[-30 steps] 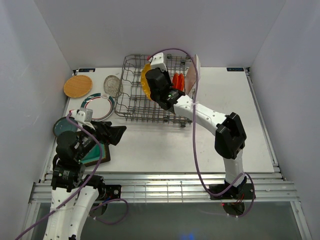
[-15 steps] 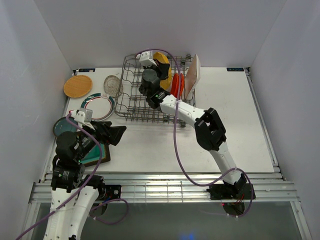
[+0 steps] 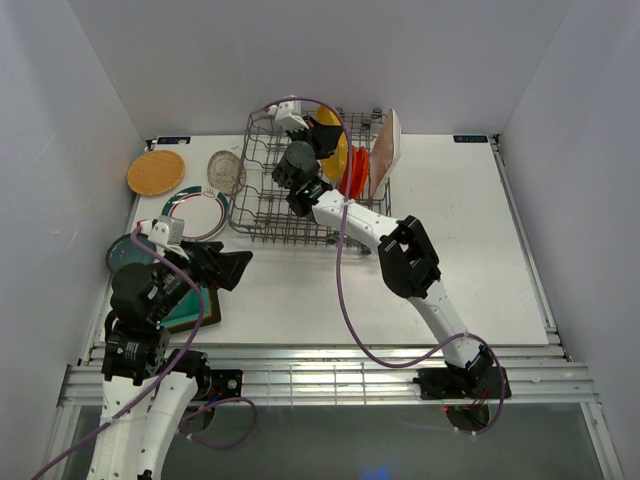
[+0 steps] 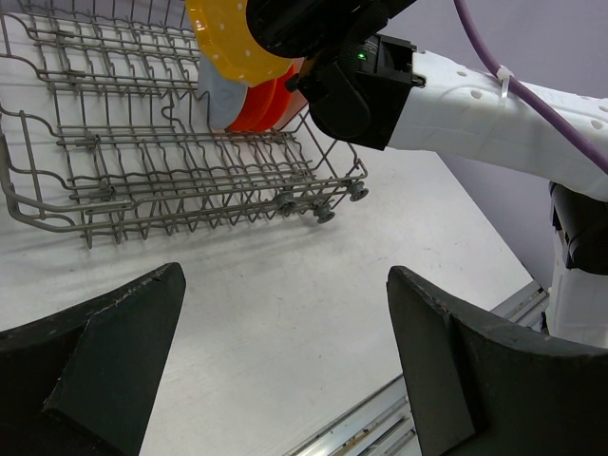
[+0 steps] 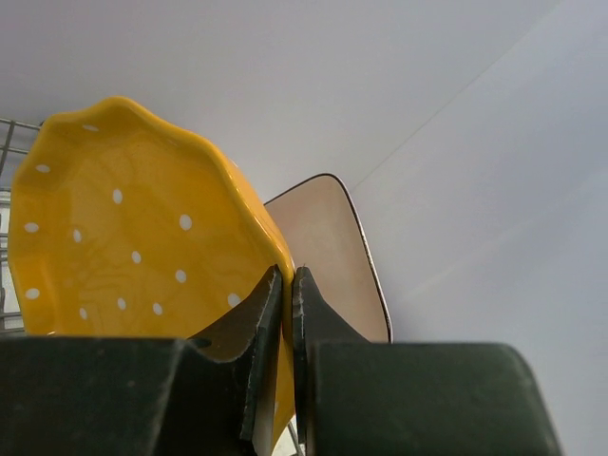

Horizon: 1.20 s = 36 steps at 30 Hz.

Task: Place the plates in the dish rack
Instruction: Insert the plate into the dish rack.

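Right gripper point(image 5: 285, 277) pinches the yellow scalloped plate point(image 5: 123, 247) on edge at the dish rack's point(image 3: 255, 207) far side; left gripper point(image 4: 283, 280) gapes wide.

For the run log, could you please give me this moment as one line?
right gripper: shut on yellow plate over dish rack | left gripper: open, empty | racked: orange-red plate

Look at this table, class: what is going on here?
The right gripper is shut on the yellow scalloped plate, holding it upright at the dish rack beside the orange-red plate. The left gripper hangs open above the table. The wooden plate, glass plate and green-rimmed plate lie left of the rack.
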Each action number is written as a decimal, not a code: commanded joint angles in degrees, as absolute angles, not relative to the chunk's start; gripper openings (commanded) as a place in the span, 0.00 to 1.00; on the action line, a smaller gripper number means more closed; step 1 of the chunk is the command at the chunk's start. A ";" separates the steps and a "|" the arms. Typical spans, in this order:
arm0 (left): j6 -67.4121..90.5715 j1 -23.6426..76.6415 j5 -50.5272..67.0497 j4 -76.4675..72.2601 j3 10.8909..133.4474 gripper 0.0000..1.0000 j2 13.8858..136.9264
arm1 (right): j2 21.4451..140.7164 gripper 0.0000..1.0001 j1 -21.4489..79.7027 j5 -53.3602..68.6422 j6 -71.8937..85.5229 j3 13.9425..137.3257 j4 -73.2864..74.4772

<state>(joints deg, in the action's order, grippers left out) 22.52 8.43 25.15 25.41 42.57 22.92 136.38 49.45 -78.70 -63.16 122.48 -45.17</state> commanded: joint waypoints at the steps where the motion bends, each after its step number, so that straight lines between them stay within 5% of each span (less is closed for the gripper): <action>1: 22.06 8.53 26.02 25.14 42.10 0.98 22.50 | 135.35 0.08 49.04 -78.05 -65.30 127.00 -54.23; 36: 22.06 8.53 26.37 25.14 42.10 0.98 21.97 | 143.52 0.08 47.20 -80.51 -64.78 129.20 -52.47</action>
<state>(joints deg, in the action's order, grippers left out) 22.50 8.43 25.58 25.32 42.57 22.33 145.16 48.07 -81.10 -64.71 124.84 -46.68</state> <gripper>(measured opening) 0.979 0.089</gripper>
